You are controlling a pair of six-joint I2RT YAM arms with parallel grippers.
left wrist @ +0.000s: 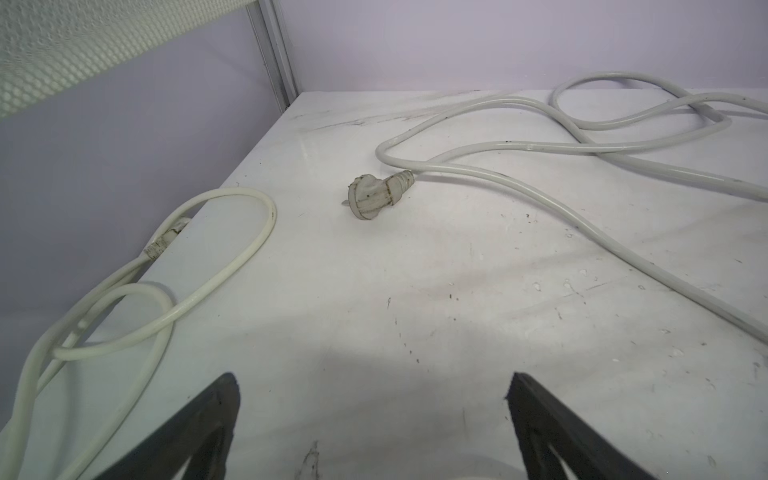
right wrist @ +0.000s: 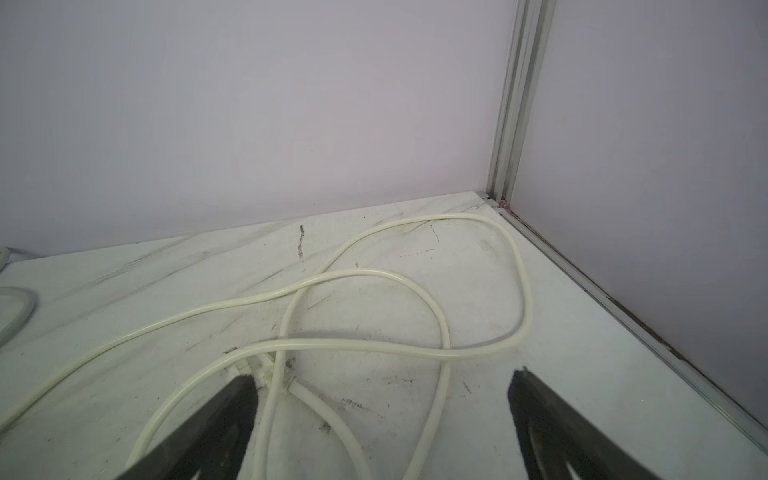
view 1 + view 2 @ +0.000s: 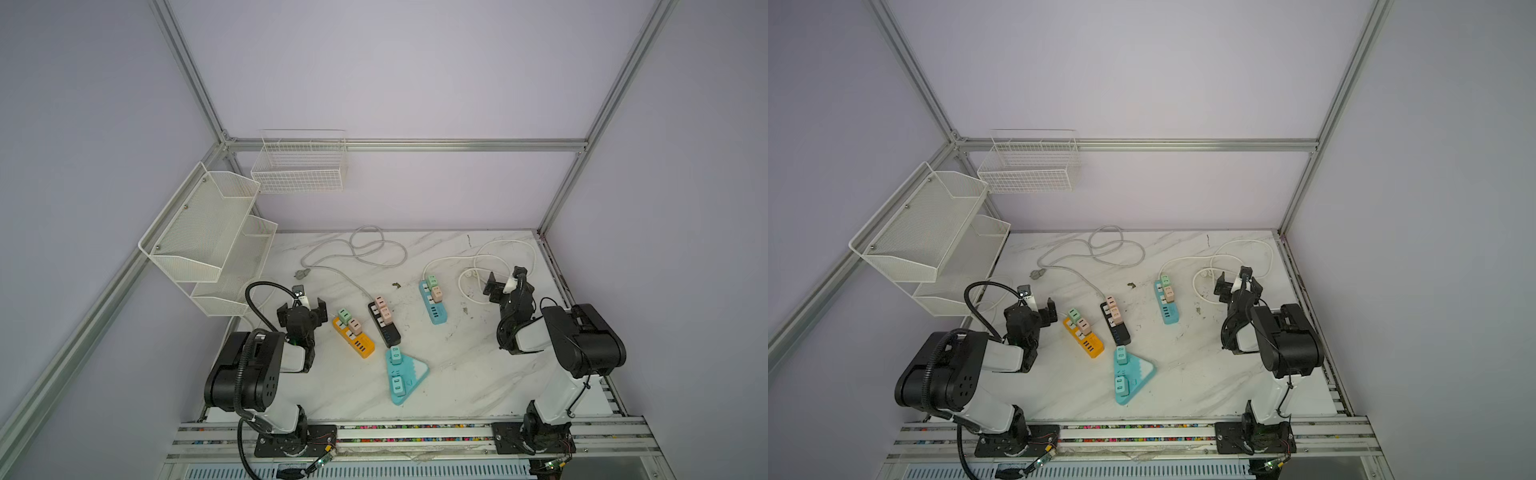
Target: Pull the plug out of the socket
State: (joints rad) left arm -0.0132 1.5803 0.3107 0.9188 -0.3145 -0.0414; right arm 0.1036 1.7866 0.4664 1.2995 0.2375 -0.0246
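You are looking down on a marble-patterned desk [image 3: 478, 374] that carries four power strips. Each has small green or pink plugs standing upright in its sockets, and none has been pulled yet. Both pairs of jaws stand wide open and hold nothing. Each wrist view shows only bare desk and loose cord between the tips.

What matters most is that the plugs lie beside the jaws, not ahead of them. The jaws of the left arm [image 3: 249, 365] point toward the back wall. The orange strip [image 3: 354, 343] sits just beside them, on their right. Its long axis runs diagonally, with the far end nearest the jaws and the near end angling off to the right. A green plug [image 3: 344, 316] stands at that far end, and a pink plug [image 3: 354, 326] stands right next to it.

The jaws of the right arm [image 3: 582, 340] are farther from any plug. The blue strip [image 3: 433, 301] lies to their left, beyond a coil of white cord [image 3: 469, 286].

So the left arm looks nearer, and it would likely need to swing right and then pull straight up. The grey wall plug [image 1: 376, 195] lying ahead of the left jaws is in no socket.
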